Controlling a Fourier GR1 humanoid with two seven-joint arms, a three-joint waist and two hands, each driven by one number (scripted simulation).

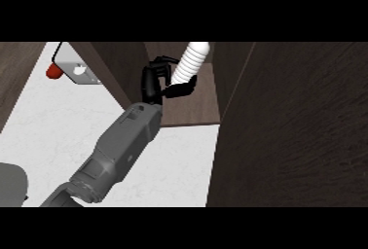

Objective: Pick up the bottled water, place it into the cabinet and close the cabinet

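Nearest the camera, down at the lower left edge of the frame, a grey rounded shape [10, 185] pokes in, too cropped to tell what it is. Just right of it, the grey forearm [119, 151] climbs from the bottom edge, slanting up toward the centre over the white marbled table [50, 126]. Which arm it is I cannot tell from this one view.

Up in the upper left, a small white block [79, 70] sits on the table with a red rounded thing [53, 71] touching its left side. A dark wood panel [14, 78] borders the table on the far left.

Moving to upper centre: the black hand [161, 80] is inside the open cabinet [194, 109], fingers and thumb curled round the bottled water [188, 63]. The bottle is white and ribbed, tilted, its top leaning up and to the right, its lower part hidden in the grasp. It hangs above the brown cabinet shelf; whether it touches the shelf I cannot tell.

On the right, the cabinet door [295, 131], dark wood grain, fills the frame from top to bottom, standing open.
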